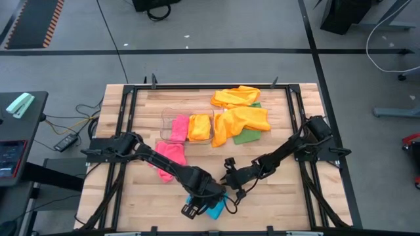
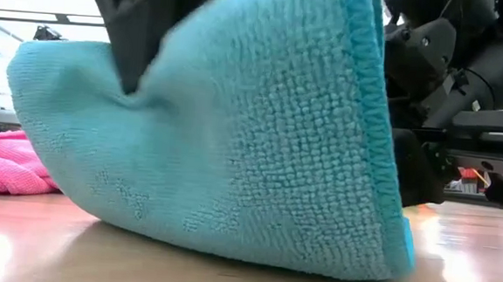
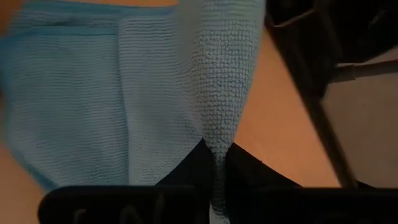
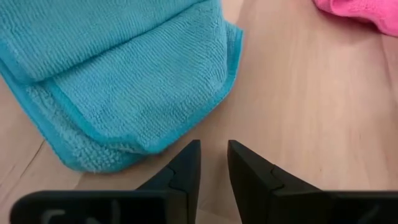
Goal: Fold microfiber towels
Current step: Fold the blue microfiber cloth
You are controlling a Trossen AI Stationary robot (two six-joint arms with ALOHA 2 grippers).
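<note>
Folding the blue towel: a pinched edge at risk

Lying on the counter [image 1: 275,190] at far left is a pink towel [image 1: 169,157]. Next comes the left gripper [image 3: 214,163], its jaws clamped on a raised fold of the blue towel [image 2: 260,150], which sits at the counter's near edge, partly lifted and draped. Just beside it, the right gripper [image 4: 213,163] hovers over bare wood with jaws slightly apart, holding nothing. Farther back lie the clear bin [image 1: 187,128] and the orange towels [image 1: 239,111]. If the left arm pulls too far, the thin pinch may slip and the fold collapse, since the right gripper isn't pinning the cloth.
</note>
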